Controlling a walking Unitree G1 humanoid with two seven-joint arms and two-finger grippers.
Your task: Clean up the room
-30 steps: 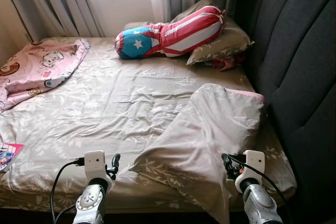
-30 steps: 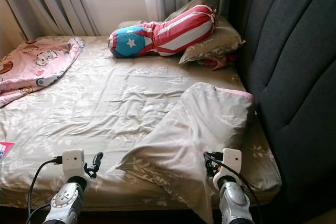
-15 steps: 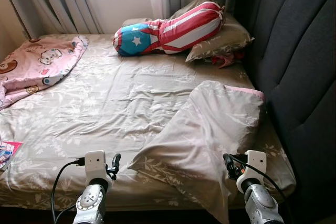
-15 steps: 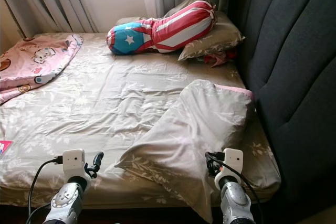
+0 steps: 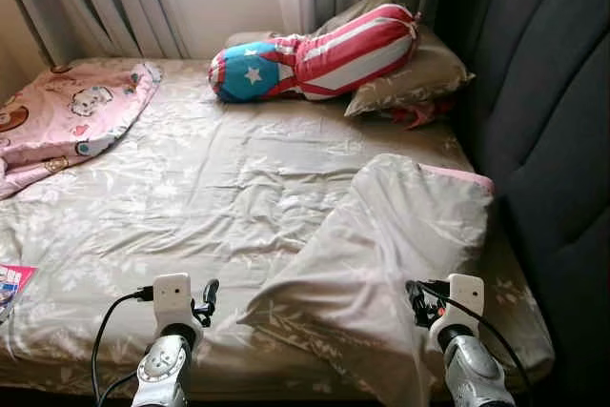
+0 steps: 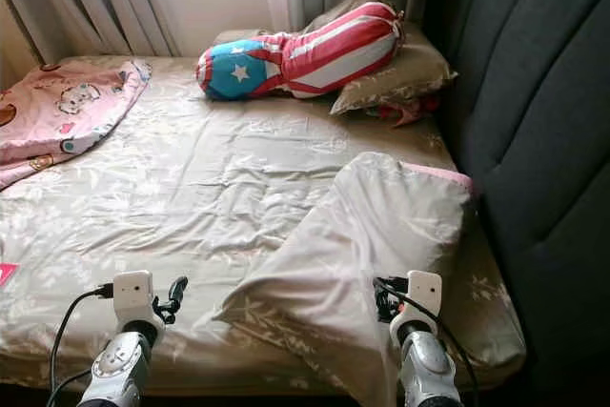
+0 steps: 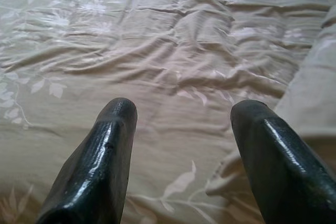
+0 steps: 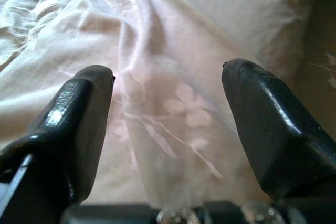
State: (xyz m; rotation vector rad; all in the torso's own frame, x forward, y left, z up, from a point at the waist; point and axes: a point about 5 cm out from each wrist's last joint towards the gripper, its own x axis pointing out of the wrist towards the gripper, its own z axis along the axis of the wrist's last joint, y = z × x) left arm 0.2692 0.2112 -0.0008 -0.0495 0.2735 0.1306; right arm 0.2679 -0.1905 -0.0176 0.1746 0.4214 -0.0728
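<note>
A wide bed with a wrinkled beige leaf-print sheet (image 5: pixel 210 188) spans the frame beside a dark grey padded headboard (image 5: pixel 553 121) at right, and a large beige leaf-print pillow with a pink edge (image 5: pixel 391 254) lies crooked at lower right. A pink cartoon-print blanket (image 5: pixel 67 121) is bunched at upper left, and a red, white and blue star bolster (image 5: pixel 315 54) leans on a beige pillow (image 5: pixel 419 78) at upper centre. At the bottom edge, the left tool (image 7: pixel 181 129) hovers open over the sheet and the right tool (image 8: pixel 168 93) gapes open over the crooked pillow, gripping nothing.

Bed (image 5: pixel 191 197) w/ leaf-print sheet: loose pillow (image 5: pixel 391 254) at 4 o'clock, striped star bolster (image 5: pixel 315 54) on 2nd pillow (image 5: pixel 419 73) at 1, pink blanket (image 5: pixel 67 116) at 10, booklet (image 5: pixel 11 281) at 8.
</note>
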